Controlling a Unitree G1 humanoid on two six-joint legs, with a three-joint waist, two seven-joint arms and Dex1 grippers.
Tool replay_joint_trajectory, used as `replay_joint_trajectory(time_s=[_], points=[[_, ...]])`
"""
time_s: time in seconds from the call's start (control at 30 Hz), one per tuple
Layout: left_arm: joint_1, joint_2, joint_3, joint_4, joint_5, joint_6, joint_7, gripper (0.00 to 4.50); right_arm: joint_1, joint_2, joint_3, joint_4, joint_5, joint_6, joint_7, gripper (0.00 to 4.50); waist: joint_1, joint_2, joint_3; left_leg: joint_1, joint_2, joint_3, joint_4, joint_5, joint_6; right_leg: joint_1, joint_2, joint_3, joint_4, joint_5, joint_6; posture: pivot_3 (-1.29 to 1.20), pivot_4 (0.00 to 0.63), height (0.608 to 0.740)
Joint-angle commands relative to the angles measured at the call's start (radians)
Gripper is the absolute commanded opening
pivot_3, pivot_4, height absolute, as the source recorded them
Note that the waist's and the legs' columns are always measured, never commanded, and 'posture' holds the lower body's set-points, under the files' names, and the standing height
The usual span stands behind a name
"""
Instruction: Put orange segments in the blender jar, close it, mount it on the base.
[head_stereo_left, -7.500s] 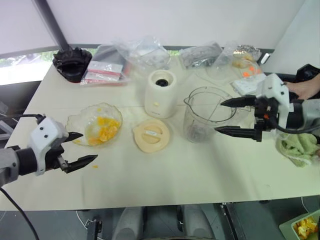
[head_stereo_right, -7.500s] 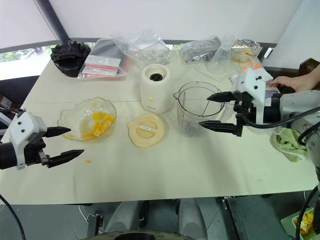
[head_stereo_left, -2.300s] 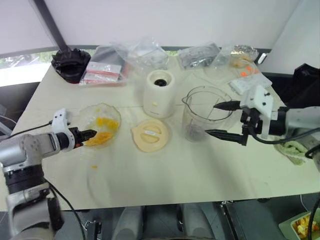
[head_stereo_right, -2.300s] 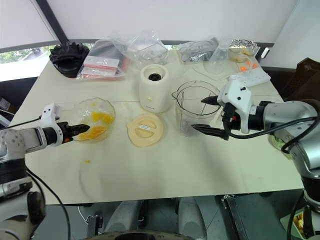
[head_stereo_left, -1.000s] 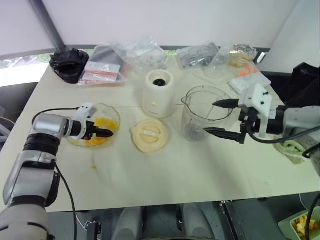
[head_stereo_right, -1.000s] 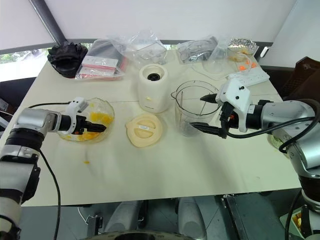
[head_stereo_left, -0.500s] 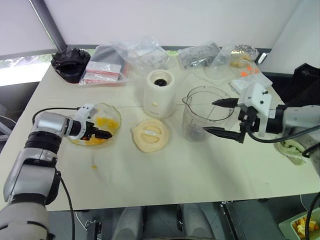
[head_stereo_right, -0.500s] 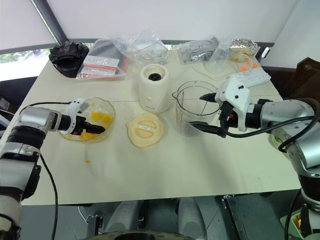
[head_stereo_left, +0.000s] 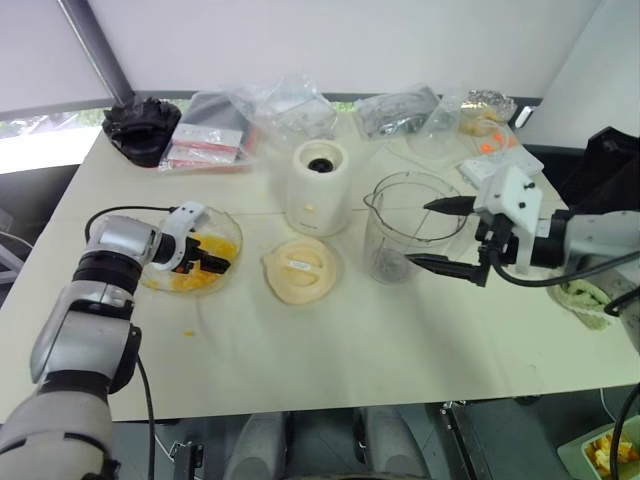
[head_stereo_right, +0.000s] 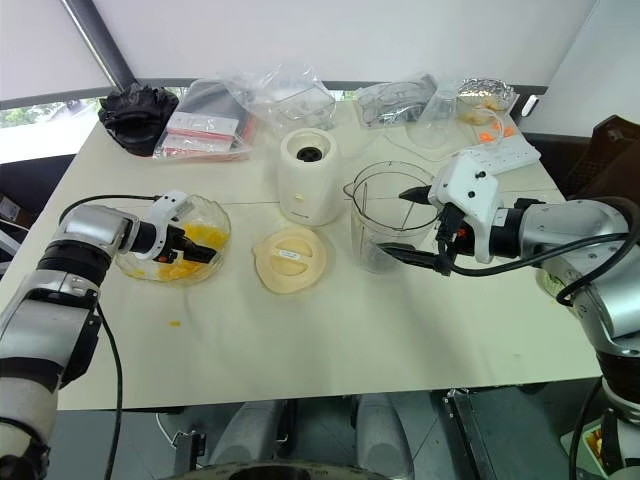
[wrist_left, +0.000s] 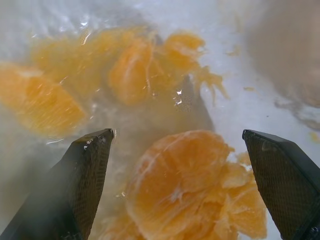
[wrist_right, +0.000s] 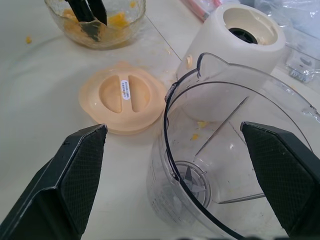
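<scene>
- Left eye view, far left of the pale cream worktop (head_stereo_left: 330, 350): a black crumpled object (head_stereo_left: 143, 125) sits at the back corner, with clear plastic bags (head_stereo_left: 250, 120) spread along the back edge beside it.
- The robot's left hand (head_stereo_left: 213, 262) reaches down into a clear wavy-edged glass bowl (head_stereo_left: 155, 278); its two black fingers stand apart, open, with nothing clamped between them.
- From the left wrist camera, the glossy yellow-orange orange segments (wrist_left: 185, 185) lie in the bowl, one big chunk directly between the spread fingers (wrist_left: 85, 170).
- A small orange scrap (head_stereo_left: 187, 333) lies on the worktop just in front of the bowl.
- A flat round cream lid (head_stereo_left: 302, 270) lies flat between the bowl and the jar, apart from both.
- Behind the lid stands the squat cream-white blender base (head_stereo_left: 320, 187), its dark round socket facing up.
- To the right of the base, the tall clear plastic blender jar (head_stereo_left: 405, 228) stands upright on the worktop, not mounted; the right wrist camera shows dark blades (wrist_right: 192, 180) at its bottom and a few tiny orange bits inside.
- The right hand (head_stereo_left: 436, 235) hovers at the jar's right side with its fingers spread wide, one over the rim and one lower beside the wall, gripping nothing.
- At the far right back corner lie a white flat packet (head_stereo_left: 500, 165) and more clear bags (head_stereo_left: 440, 115).
</scene>
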Motion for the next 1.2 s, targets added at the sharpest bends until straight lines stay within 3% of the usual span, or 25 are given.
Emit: replay_joint_trajectory(time_s=[0.03, 0.67, 0.77, 0.9, 1.17, 1.2], points=[[0.023, 0.005, -0.021, -0.024, 0.014, 0.032, -0.032, 4.33, -0.017, 0.0, -0.027, -0.027, 0.004, -0.004, -0.01, 4.5, 0.0, 0.0, 0.0, 0.0, 0.0, 0.0, 0.0, 0.0, 0.0, 0.0, 0.0, 0.0, 0.0, 0.0, 0.0, 0.0, 0.15, 0.74], [0.103, 0.024, -0.025, -0.114, 0.022, 0.087, -0.007, 4.33, -0.032, 0.017, -0.007, -0.008, -0.018, -0.033, -0.018, 4.5, -0.001, 0.001, -0.001, 0.001, 0.0, -0.001, 0.001, 0.0, 0.0, 0.0, 0.0, 0.0, 0.002, 0.0, 0.0, 0.0, 0.15, 0.74], [0.104, 0.016, -0.018, -0.103, 0.019, 0.079, 0.01, 3.49, -0.033, 0.017, -0.006, -0.006, -0.021, -0.035, -0.018, 4.5, -0.001, 0.001, -0.001, 0.001, 0.0, -0.001, 0.002, 0.0, 0.0, 0.0, 0.0, 0.001, 0.004, 0.0, 0.0, 0.0, 0.15, 0.74], [0.105, 0.004, -0.008, -0.086, 0.017, 0.07, 0.034, 1.53, -0.035, 0.018, -0.006, -0.005, -0.025, -0.036, -0.016, 4.5, -0.001, 0.001, -0.001, 0.001, 0.0, -0.001, 0.004, 0.0, 0.0, 0.0, 0.0, 0.0, 0.006, 0.0, 0.0, 0.0, 0.15, 0.74], [0.119, 0.006, 0.02, -0.102, 0.008, 0.092, 0.053, 1.53, -0.039, 0.029, 0.002, -0.002, -0.035, -0.039, -0.018, 4.5, -0.002, 0.001, -0.001, 0.001, 0.0, -0.001, 0.005, 0.0, 0.0, 0.0, 0.0, 0.001, 0.006, 0.0, 0.0, 0.0, 0.15, 0.74], [0.119, 0.006, 0.026, -0.103, 0.007, 0.094, 0.056, 1.26, -0.039, 0.032, 0.003, -0.001, -0.038, -0.04, -0.02, 4.5, -0.002, 0.001, -0.001, 0.001, 0.0, -0.002, 0.005, 0.0, 0.0, 0.0, 0.0, 0.001, 0.006, 0.0, 0.0, 0.0, 0.15, 0.74]])
